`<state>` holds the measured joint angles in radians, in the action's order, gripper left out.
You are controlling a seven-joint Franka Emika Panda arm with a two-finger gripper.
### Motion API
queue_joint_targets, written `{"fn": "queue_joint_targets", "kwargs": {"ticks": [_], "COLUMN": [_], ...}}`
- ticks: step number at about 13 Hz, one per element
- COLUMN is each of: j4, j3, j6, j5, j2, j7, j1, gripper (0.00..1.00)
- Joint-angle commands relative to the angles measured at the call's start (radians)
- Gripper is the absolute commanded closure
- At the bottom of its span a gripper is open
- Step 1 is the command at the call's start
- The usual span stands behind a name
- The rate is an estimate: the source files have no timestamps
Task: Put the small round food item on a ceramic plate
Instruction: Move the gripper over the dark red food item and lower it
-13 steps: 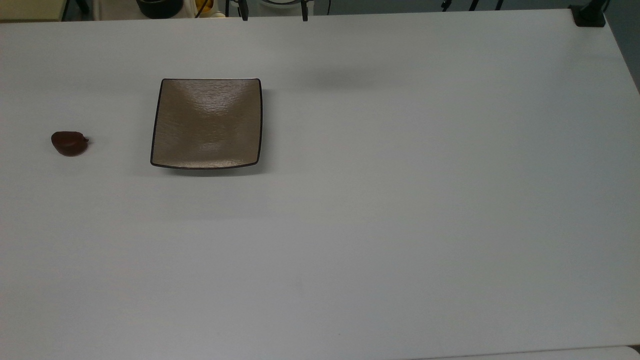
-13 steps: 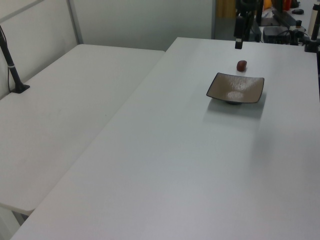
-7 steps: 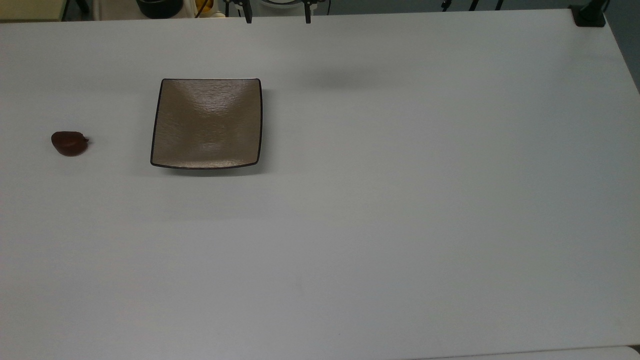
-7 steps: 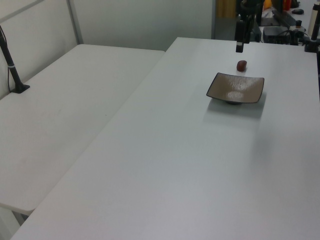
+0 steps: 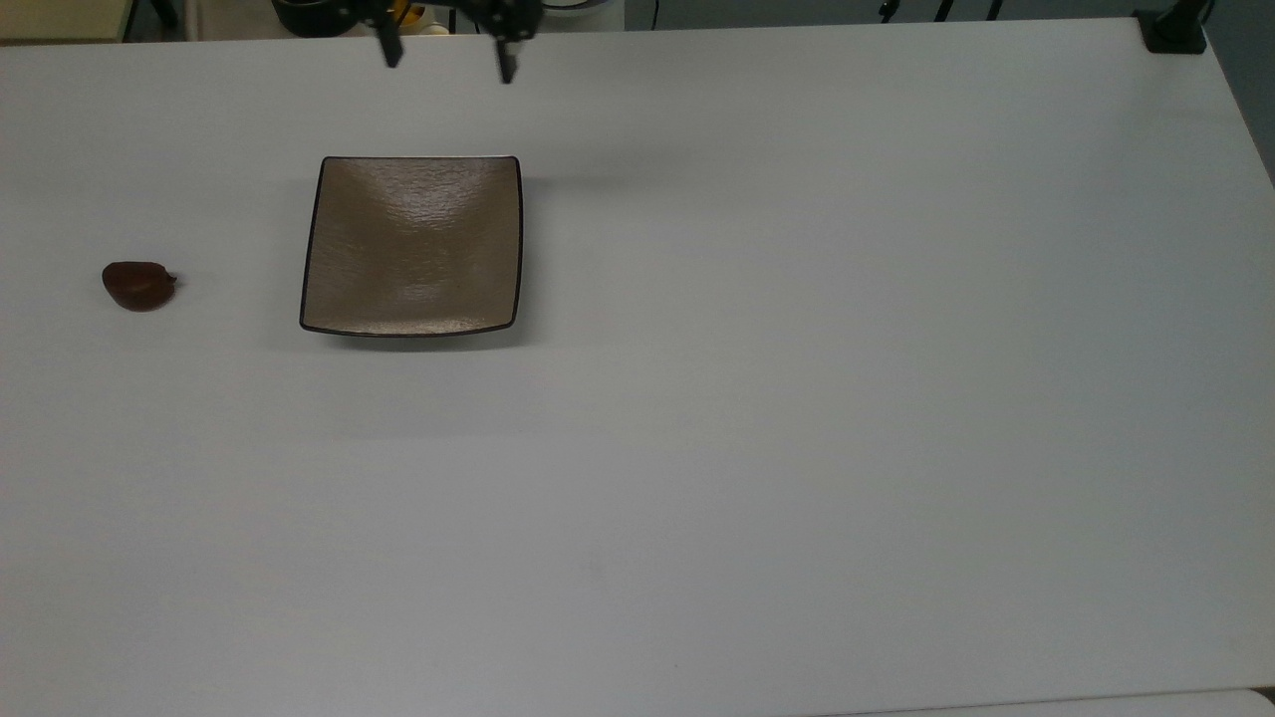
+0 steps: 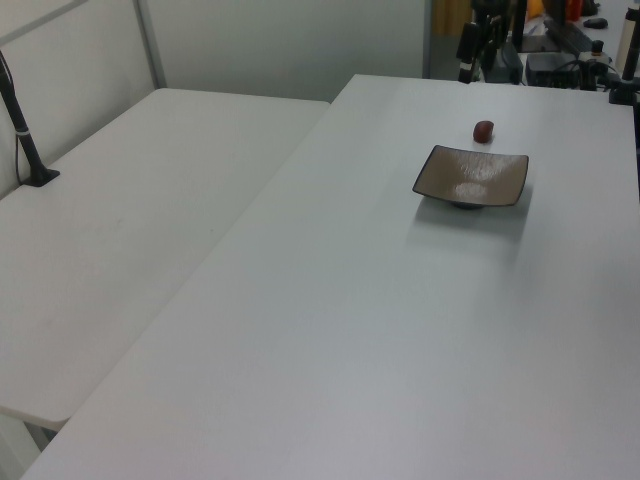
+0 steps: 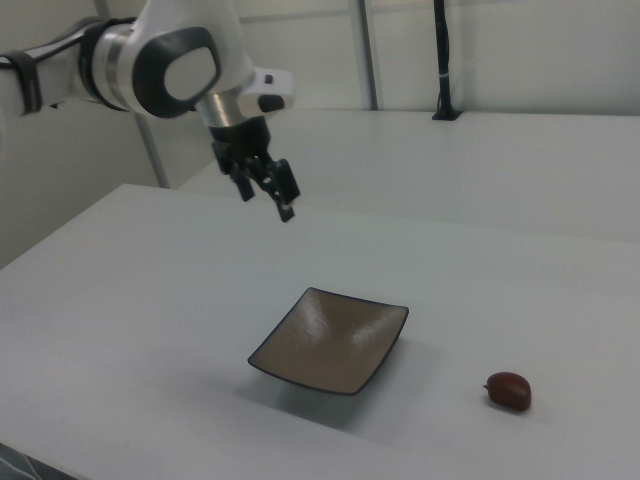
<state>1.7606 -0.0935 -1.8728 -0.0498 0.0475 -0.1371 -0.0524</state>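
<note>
The black 2-finger pincer (image 7: pixel 266 193) hangs spread wide and empty above the white bench (image 5: pixel 797 398), beyond the square glossy taupe-brown ceramic plate (image 5: pixel 411 244). The small glossy reddish-brown round food item (image 5: pixel 138 285) lies on the bench, well apart, probably awaiting pickup.

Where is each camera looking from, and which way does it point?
Top view: high above, looking down on the white table; the open gripper pokes in at the top view's top edge.
Left view: from one table end, looking along it; the gripper hangs far off.
Right view: low, from the opposite side; the arm and gripper show.
All three share the ceramic plate and the small round food item.
</note>
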Motion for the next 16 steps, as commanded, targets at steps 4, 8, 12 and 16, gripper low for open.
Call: {"fn": "queue_joint_targets", "kwargs": {"ticks": [4, 8, 12, 16], "j4": [0.046, 0.094, 0.119, 0.112], "j3": [-0.107, -0.166, -0.201, -0.203], "j6": [-0.181, -0.325, -0.442, -0.532], "j5": [0.008, 0.014, 0.034, 0.05], "j2": [-0.029, -0.057, -0.141, -0.259], "j7": [-0.212, -0.418, -0.567, -0.61], "j1": [0.08, 0.14, 0.189, 0.249], "gripper": [0.0, 0.0, 0.0, 0.0]}}
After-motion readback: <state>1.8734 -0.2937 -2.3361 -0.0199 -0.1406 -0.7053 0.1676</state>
